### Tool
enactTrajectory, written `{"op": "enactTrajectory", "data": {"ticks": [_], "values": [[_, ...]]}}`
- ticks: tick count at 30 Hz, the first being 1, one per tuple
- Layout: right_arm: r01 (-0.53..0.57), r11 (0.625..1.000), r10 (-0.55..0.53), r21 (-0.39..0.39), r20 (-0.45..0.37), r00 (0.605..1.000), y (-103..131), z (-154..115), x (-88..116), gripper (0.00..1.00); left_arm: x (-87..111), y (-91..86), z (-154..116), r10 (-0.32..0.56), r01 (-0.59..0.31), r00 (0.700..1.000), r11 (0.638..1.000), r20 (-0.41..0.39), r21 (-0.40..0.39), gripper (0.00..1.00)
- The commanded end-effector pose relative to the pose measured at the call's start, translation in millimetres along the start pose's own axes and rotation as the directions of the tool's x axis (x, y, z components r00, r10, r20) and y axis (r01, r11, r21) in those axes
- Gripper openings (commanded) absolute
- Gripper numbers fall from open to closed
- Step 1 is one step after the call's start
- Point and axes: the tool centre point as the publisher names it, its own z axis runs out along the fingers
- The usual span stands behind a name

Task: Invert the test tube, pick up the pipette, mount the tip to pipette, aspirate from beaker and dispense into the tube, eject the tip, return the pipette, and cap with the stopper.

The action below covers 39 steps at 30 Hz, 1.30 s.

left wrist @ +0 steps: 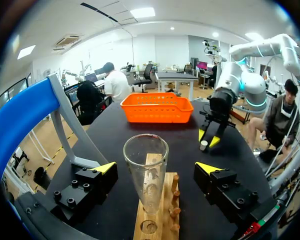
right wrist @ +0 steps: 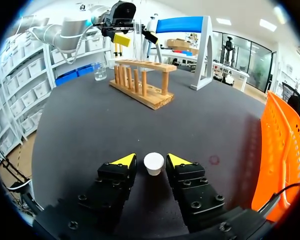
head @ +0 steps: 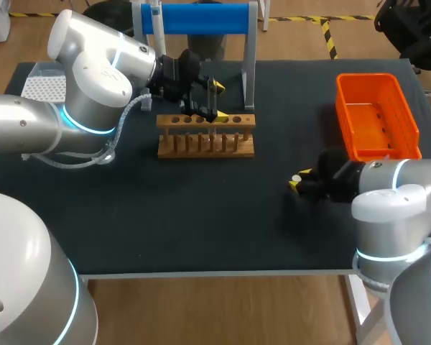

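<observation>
In the upper middle of the head view, the left gripper (head: 217,100) hangs over the wooden rack (head: 205,136). The test tube (left wrist: 145,170) stands upright in the rack, mouth up, between its 2 fingers, which are spread wide and clear of the glass. At right centre, the right gripper (head: 299,180) straddles the white stopper (right wrist: 154,163) on the table (head: 201,215), its jaws released, with a slim gap on either side.

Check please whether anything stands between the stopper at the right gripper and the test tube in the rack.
On the table, nothing visible: only bare surface lies between the stopper and the wooden rack. But the left gripper has its open jaws on either side of the test tube, so it may crowd the way to the tube's mouth.
</observation>
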Motion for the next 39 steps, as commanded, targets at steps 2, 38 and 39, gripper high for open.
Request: {"op": "enactTrajectory", "data": {"ticks": [2,38,39], "values": [[-0.001,1.0,0.001,0.007,0.008,1.0,0,3,0,0.38,-0.6,-0.1,-1,0.0,0.0,1.0,1.0,-0.005,-0.002,1.0],[0.047,0.999,-0.047,-0.018,-0.017,0.999,26,-13,-4,0.0,-0.6,-0.1,-1,0.0,0.0,1.0,1.0,-0.005,-0.002,1.0],[0.052,0.998,-0.052,-0.02,-0.023,0.998,30,-16,-5,0.0,-0.6,-0.1,-1,0.0,0.0,1.0,1.0,-0.005,-0.002,1.0]]}}
